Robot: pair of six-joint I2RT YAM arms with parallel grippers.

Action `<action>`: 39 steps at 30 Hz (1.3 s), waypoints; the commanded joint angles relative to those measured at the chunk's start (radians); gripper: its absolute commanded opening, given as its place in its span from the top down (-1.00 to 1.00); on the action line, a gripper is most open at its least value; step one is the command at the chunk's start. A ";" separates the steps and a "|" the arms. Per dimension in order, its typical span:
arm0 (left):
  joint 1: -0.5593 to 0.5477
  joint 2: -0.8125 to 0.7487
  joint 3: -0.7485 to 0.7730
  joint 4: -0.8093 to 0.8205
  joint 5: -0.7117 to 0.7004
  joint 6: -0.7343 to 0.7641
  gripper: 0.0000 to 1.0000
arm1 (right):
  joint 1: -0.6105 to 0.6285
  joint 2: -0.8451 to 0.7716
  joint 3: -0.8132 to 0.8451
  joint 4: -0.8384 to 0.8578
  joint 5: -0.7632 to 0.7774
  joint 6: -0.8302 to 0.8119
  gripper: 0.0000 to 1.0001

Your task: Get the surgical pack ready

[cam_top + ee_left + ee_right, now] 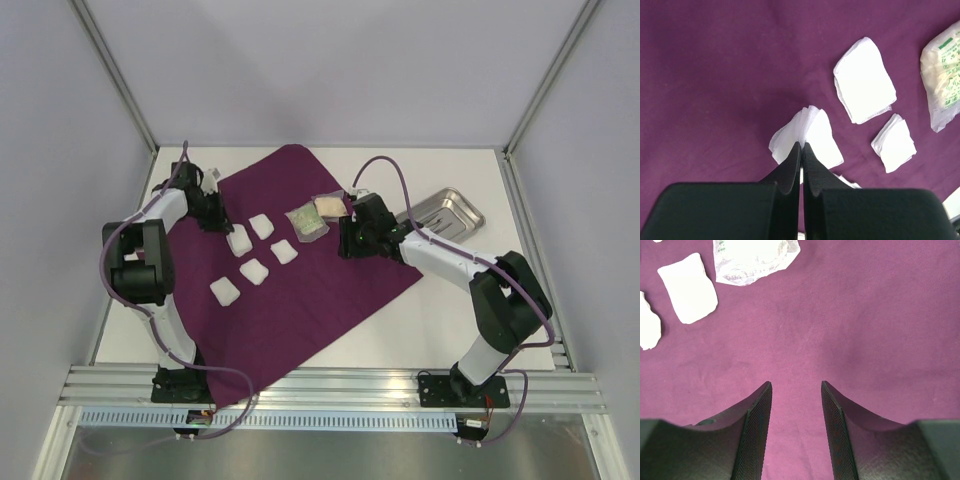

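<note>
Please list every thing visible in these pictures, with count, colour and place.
cloth: one, deep purple, spread flat on the table
gauze squares: five, white, on the cloth's left half
packets: two, clear, near the cloth's far edge
steel tray: one, silver, on the table right of the cloth
table: one, white, under everything
left gripper: one, black, shut on a gauze square
right gripper: one, black, open over bare cloth
</note>
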 commanded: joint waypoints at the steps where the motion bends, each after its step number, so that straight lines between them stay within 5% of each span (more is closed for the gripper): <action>1: 0.007 -0.037 -0.002 0.036 0.000 -0.033 1.00 | 0.006 -0.007 0.046 -0.002 0.013 -0.019 0.06; 10: 0.011 0.029 0.001 -0.004 -0.043 -0.037 1.00 | 0.008 -0.010 0.047 -0.008 0.012 -0.019 0.04; 18: 0.011 0.041 0.026 -0.090 -0.140 -0.002 0.15 | 0.023 0.005 0.067 -0.007 0.005 -0.019 0.02; 39: -0.033 0.156 0.112 -0.104 -0.080 0.046 0.27 | 0.028 0.024 0.070 -0.018 0.015 -0.025 0.02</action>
